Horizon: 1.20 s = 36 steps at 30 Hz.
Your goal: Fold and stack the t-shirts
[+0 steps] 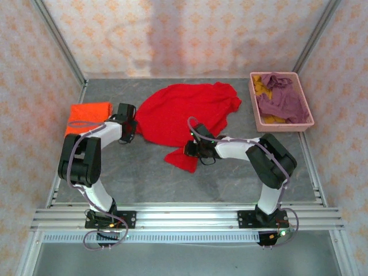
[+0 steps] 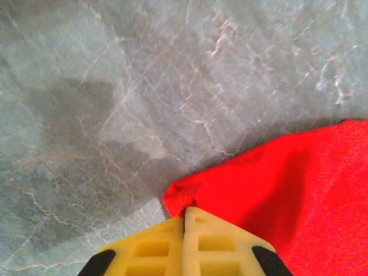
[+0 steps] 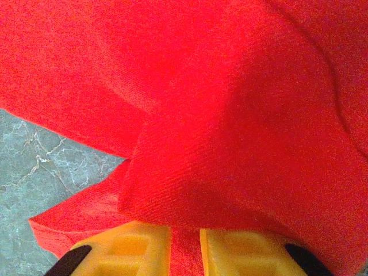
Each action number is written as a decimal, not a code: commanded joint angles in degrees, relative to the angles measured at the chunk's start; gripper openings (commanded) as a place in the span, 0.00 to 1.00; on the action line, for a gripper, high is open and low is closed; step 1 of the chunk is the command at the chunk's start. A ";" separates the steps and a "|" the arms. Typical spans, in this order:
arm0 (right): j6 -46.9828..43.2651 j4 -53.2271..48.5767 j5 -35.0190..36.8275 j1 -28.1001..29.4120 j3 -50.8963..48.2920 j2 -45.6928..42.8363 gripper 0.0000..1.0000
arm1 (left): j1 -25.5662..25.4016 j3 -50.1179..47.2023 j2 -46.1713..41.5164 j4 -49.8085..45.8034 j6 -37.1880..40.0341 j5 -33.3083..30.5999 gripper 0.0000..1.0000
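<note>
A bright red t-shirt (image 1: pixel 184 112) lies spread and rumpled in the middle of the grey table. At the shirt's left edge my left gripper (image 1: pixel 127 133) is shut, its yellow fingers (image 2: pixel 213 241) pinching a corner of the red t-shirt (image 2: pixel 287 190). At the shirt's lower edge my right gripper (image 1: pixel 194 150) is partly open over a bunched fold of the red t-shirt (image 3: pixel 230 115), with cloth between its yellow fingers (image 3: pixel 138 247). An orange t-shirt (image 1: pixel 89 115) lies folded at the far left. A mauve-purple t-shirt (image 1: pixel 282 99) and a mustard yellow t-shirt (image 1: pixel 263 85) lie in the basket.
A pink plastic basket (image 1: pixel 253 95) stands at the back right. Metal frame posts and patterned walls close in the table on three sides. An aluminium rail (image 1: pixel 184 218) carries both arm bases at the near edge. Bare grey table (image 1: pixel 149 178) lies between the arms.
</note>
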 commanded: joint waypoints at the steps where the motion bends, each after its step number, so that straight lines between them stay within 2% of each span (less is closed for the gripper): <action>1: 1.52 -3.87 4.47 -0.90 -2.96 -1.60 0.19 | 0.08 2.68 -2.60 -5.09 5.02 -7.16 0.00; 7: 3.79 -4.60 10.28 -5.44 -8.82 -8.15 0.06 | -0.80 0.29 -8.07 -9.70 10.05 -17.52 0.00; 12: 2.84 -3.91 10.45 -8.93 -11.78 -12.26 0.06 | -2.16 -3.40 -10.97 -10.29 12.04 -17.72 0.00; 14: 0.55 -2.45 8.10 -9.05 -11.79 -14.17 0.18 | -3.21 -4.92 -11.84 -10.13 12.06 -17.00 0.00; 16: -1.50 -1.46 4.84 -8.97 -11.61 -16.77 0.41 | -4.82 -6.50 -12.70 -9.82 11.62 -16.48 0.00; 18: -1.57 0.13 4.33 -8.87 -13.31 -21.15 0.57 | -6.20 -7.94 -13.55 -10.17 10.64 -16.08 0.00; 21: -0.09 0.36 7.62 -8.87 -17.75 -30.07 0.69 | -7.75 -10.91 -15.48 -9.71 8.92 -14.95 0.00; 26: 2.58 -14.51 16.89 -8.91 -20.18 -41.49 0.70 | -8.03 -14.74 -17.04 -9.51 7.66 -14.87 0.00; 29: 1.76 -18.38 15.75 -8.87 -20.69 -43.50 0.68 | -7.97 -15.70 -16.96 -9.38 7.70 -15.53 0.00; 33: -1.00 -17.06 10.90 -8.46 -17.74 -38.75 0.62 | -7.93 -15.70 -15.82 -8.83 7.57 -15.12 0.00; 36: -2.46 -15.84 9.80 -4.68 -14.81 -32.52 0.60 | -8.01 -15.34 -15.23 -8.73 7.39 -14.52 0.00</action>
